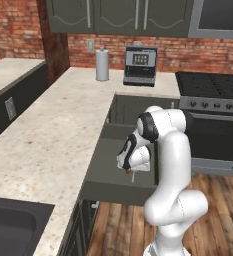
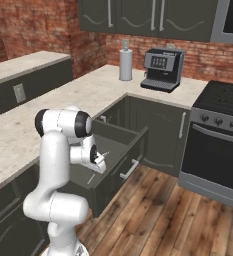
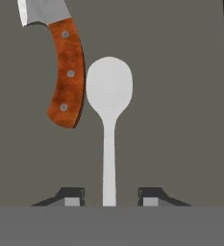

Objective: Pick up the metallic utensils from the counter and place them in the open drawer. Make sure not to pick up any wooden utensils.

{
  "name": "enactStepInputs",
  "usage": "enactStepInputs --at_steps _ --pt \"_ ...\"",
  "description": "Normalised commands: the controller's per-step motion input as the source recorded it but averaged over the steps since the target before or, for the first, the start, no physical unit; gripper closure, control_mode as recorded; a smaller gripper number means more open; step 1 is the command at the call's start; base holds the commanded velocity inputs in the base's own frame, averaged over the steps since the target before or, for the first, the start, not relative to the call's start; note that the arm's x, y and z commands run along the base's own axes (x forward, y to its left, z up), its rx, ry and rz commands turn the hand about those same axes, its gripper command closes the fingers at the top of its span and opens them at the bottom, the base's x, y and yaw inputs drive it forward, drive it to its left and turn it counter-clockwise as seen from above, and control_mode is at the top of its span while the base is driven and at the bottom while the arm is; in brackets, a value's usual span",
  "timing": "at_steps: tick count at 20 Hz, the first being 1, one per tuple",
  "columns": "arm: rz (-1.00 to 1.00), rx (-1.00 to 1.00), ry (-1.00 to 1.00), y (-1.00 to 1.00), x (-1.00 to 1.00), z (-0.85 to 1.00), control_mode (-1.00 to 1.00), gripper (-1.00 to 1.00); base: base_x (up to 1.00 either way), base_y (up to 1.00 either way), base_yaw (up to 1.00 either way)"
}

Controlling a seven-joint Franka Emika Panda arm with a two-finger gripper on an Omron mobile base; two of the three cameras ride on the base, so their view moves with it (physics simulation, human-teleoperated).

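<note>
Over the open drawer [image 1: 119, 175] I have the end effector [image 3: 111, 201] pointing down into the cavity, which is why the hand view looks straight at the drawer's flat grey floor. A metallic spoon [image 3: 108, 103] lies there with its round head toward 12 o'clock and its slim handle running down to 6 o'clock, ending between the two dark fingertips [image 3: 72, 199]. The fingertips stand apart on either side of the handle with a visible gap on each side, so I read the end effector as parted and not clamping the spoon; I judge this to be the release stage of a placement, the spoon resting on the drawer floor rather than hanging from the fingers. At 11 o'clock from the spoon head lies a knife [image 3: 60, 62] with a riveted orange-brown handle and a pale blade, just beside the head; whether they touch I cannot tell. From the base cameras the arm folds low in front of the bench [image 1: 53, 135], wrist inside the drawer mouth, because the drawer sits below the bench edge. Next, in my judgement: lift straight up so the fingers clear the handle.
</note>
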Motion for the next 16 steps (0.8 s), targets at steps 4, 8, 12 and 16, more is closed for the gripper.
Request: enactStepInputs --at_steps 4,8,12,16 --pt "0.00 0.00 0.00 0.00 0.00 0.02 -1.00 -1.00 0.00 0.00 0.00" --pt "-0.01 -0.06 0.02 0.02 0.00 0.41 -1.00 -1.00 0.00 0.00 0.00" --pt "0.00 0.00 0.00 0.00 -0.36 0.93 -1.00 -1.00 0.00 0.00 0.00" --pt "0.00 0.00 0.00 0.00 -0.76 1.00 -1.00 -1.00 0.00 0.00 0.00"
